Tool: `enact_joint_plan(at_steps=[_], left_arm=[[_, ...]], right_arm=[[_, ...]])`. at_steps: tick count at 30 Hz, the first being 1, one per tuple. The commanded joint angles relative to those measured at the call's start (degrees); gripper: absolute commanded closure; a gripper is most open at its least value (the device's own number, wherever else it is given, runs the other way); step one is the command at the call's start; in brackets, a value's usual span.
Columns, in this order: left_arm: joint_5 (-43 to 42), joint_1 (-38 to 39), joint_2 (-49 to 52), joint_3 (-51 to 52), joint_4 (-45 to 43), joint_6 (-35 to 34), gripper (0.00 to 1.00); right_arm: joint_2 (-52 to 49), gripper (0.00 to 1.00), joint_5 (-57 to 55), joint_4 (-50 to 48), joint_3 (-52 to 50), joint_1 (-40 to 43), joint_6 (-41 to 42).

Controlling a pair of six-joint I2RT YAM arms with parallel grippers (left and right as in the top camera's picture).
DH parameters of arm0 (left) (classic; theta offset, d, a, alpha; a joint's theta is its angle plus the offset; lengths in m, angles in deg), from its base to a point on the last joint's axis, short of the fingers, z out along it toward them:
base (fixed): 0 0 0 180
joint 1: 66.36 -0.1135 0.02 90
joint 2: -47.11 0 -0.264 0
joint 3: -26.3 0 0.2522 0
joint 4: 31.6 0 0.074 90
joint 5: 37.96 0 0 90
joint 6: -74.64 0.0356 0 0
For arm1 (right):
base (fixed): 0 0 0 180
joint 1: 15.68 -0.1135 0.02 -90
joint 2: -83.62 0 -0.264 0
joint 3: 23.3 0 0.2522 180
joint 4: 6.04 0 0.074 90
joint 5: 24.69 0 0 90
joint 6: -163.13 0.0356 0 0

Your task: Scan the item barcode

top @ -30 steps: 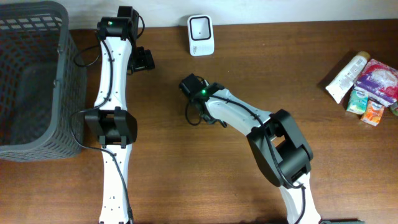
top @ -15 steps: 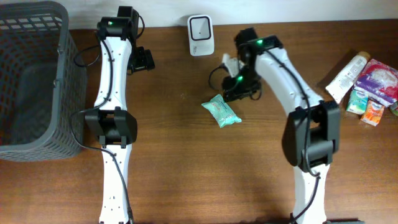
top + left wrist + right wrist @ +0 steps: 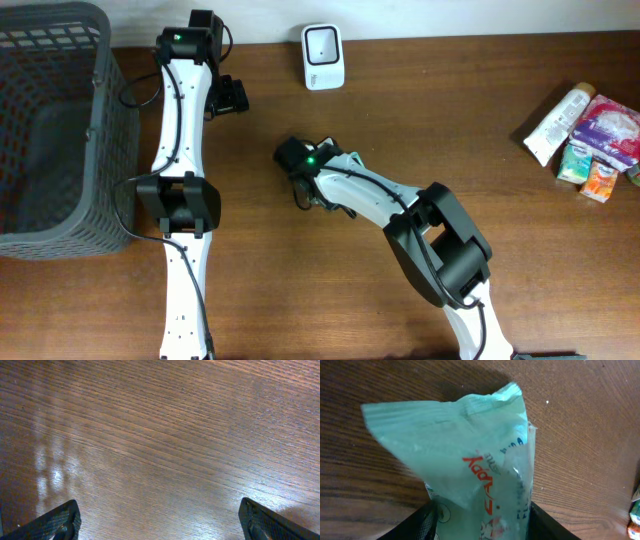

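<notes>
Now that the packet (image 3: 465, 455) no longer lies loose on the table (image 3: 520, 260) but sits pinched in my right gripper (image 3: 482, 522), short of the scanner (image 3: 323, 56), I'd carry it up there, left gripper (image 3: 160, 525) idle, spread wide.

On the brown wooden table (image 3: 300, 290) we list:

1. One dark grey plastic basket (image 3: 112, 150) with open lattice walls. It stands at the left edge of the overhead view and is partly cut off by the frame.
2. One white tube (image 3: 556, 122) with a tan cap. It lies slantwise near the right edge, well apart from the basket.
3. One pink-and-white pouch (image 3: 612, 130), just beside the tube.
4. One small green-and-white packet (image 3: 575, 163), below the tube.
5. One orange packet (image 3: 600, 182), touching the green one.

In the left wrist view we record the table's wood grain with pale reflections.
</notes>
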Motion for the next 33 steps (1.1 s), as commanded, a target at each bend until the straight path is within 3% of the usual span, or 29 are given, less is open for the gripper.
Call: enact_joint_plan(at_steps=[1,4,8,12,14,21,25,27,30,33], left_arm=[[0.7,0.0,-1.9,0.2,0.0,-0.6,0.01],[0.7,0.0,-1.9,0.2,0.0,-0.6,0.01],[0.7,0.0,-1.9,0.2,0.0,-0.6,0.01],[0.7,0.0,-1.9,0.2,0.0,-0.6,0.01],[0.7,0.0,-1.9,0.2,0.0,-0.6,0.01],[0.7,0.0,-1.9,0.2,0.0,-0.6,0.01],[0.7,0.0,-1.9,0.2,0.0,-0.6,0.01],[0.7,0.0,-1.9,0.2,0.0,-0.6,0.01],[0.7,0.0,-1.9,0.2,0.0,-0.6,0.01],[0.7,0.0,-1.9,0.2,0.0,-0.6,0.01]], right_arm=[[0.5,0.56,0.3,-1.3,-2.5,-0.3,0.9],[0.5,0.64,7.6,0.5,0.2,0.5,0.4],[0.5,0.67,41.2,6.1,9.9,9.2,-9.1],[0.4,0.67,68.7,8.9,9.8,21.7,-17.6],[0.5,0.64,65.2,11.5,9.5,25.4,-22.2],[4.0,0.61,50.3,15.6,14.1,24.4,-18.4],[5.1,0.53,26.4,18.1,15.2,13.0,-15.1],[5.0,0.36,15.4,17.7,14.6,6.3,-8.6],[4.2,0.34,3.0,16.7,12.6,0.5,-0.7],[3.0,0.35,-0.1,10.1,7.4,-1.1,-0.3]])
